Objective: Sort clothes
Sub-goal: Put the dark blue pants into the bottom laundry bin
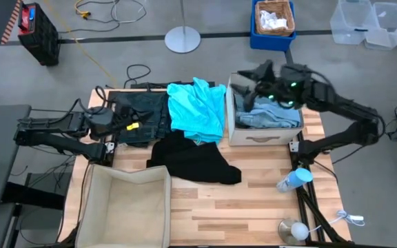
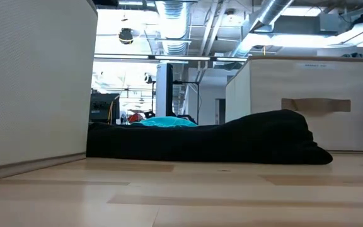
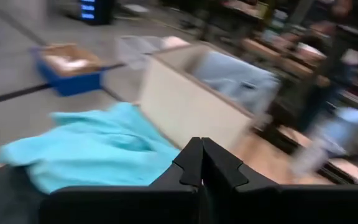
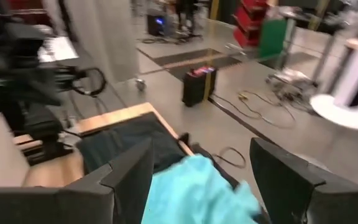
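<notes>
The turquoise garment (image 1: 197, 109) lies spread at the table's far middle and also shows in the left wrist view (image 3: 98, 149). The dark green garment (image 1: 143, 114) lies to its left, and the black garment (image 1: 191, 160) lies nearer, at the middle. The pale dusty-blue garment (image 1: 271, 116) lies inside the right beige bin (image 1: 264, 139). My left gripper (image 1: 135, 125) is shut and empty over the dark green garment; it does not touch it. My right gripper (image 1: 250, 79) is open and empty above the right bin's far left corner.
An empty beige bin (image 1: 126, 207) stands at the near left. A water bottle (image 1: 293, 180) and a round white object (image 1: 295, 229) lie at the table's right edge. Bare wood shows at the near right. In the low view the black garment (image 2: 232, 142) lies between the two bins.
</notes>
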Controlling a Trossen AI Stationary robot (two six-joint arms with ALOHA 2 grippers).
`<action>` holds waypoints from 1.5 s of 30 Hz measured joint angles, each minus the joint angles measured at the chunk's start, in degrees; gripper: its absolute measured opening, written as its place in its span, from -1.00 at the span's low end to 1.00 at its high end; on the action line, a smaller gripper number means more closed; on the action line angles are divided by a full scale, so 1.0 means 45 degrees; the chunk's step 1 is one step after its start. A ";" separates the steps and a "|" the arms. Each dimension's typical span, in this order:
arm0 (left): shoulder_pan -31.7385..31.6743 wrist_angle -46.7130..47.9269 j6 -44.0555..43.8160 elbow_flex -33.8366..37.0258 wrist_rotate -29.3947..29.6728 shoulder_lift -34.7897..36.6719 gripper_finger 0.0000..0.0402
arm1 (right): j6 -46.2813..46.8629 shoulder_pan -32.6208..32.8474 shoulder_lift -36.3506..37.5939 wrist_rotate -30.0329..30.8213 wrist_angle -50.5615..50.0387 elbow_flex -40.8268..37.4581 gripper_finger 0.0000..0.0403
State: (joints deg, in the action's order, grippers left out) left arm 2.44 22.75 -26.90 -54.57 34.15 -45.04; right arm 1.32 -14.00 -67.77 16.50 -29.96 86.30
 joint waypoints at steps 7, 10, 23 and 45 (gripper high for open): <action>-0.0443 0.0216 -0.0236 0.0000 0.0814 0.0000 -0.73 | -0.0601 0.1142 -0.2122 -0.0007 0.1228 0.0000 0.37; -0.0898 0.0386 -0.0377 -0.0005 0.0818 -0.0096 -0.63 | -0.0646 0.1314 -0.3077 -0.0007 0.1161 -0.0024 0.37; -0.5565 0.3869 -0.2421 0.0000 -0.3690 -0.1954 -0.17 | -0.0544 0.1707 -0.5010 -0.0036 0.2366 0.0404 0.37; -0.9690 0.6145 0.0932 0.0000 -0.7213 -0.7048 0.19 | 0.0085 0.2457 -0.4919 -0.0036 0.2356 0.0544 0.37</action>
State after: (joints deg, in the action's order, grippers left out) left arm -41.17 50.41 -22.70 -54.57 1.69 -76.75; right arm 1.71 -2.94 -89.91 16.34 -19.35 88.75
